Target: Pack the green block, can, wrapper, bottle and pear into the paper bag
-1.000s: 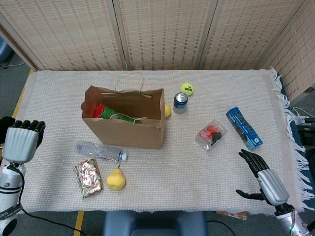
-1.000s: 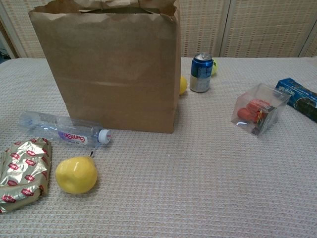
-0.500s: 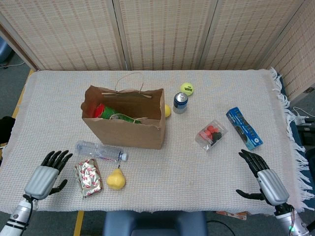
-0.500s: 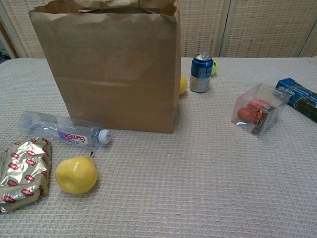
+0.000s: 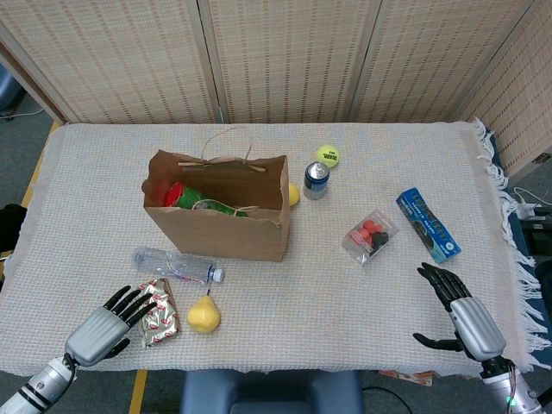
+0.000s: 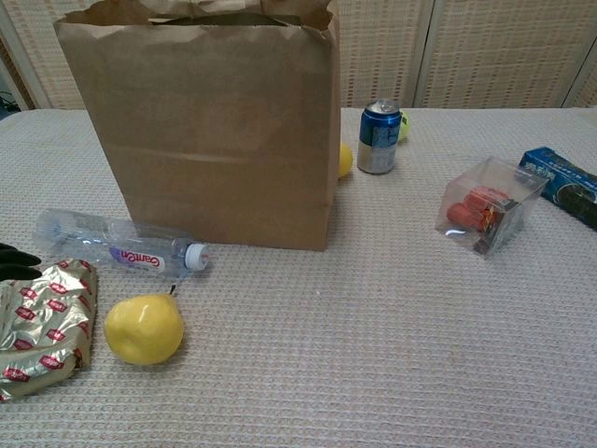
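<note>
The brown paper bag [image 5: 220, 226] [image 6: 210, 131] stands open left of centre, with something green and red [image 5: 191, 197] showing inside. The clear bottle [image 5: 175, 264] [image 6: 119, 247] lies in front of the bag. Nearer the front edge lie the gold-and-red wrapper [image 5: 164, 315] [image 6: 42, 322] and the yellow pear [image 5: 203, 316] [image 6: 143, 329]. The blue can [image 5: 316, 179] [image 6: 379, 136] stands upright right of the bag. My left hand [image 5: 110, 324] is open, its spread fingertips [image 6: 13, 259] over the wrapper's left edge. My right hand [image 5: 457, 310] is open at the front right, holding nothing.
A tennis ball [image 5: 327, 155] lies behind the can, and a yellow object [image 5: 293, 194] peeks out beside the bag's right side. A clear box of red items [image 5: 371, 235] [image 6: 488, 206] and a blue packet [image 5: 428, 224] [image 6: 562, 183] lie to the right.
My left hand has come from the table's far left edge down and rightward until its fingers reach the wrapper. The right hand and all objects have stayed put.
</note>
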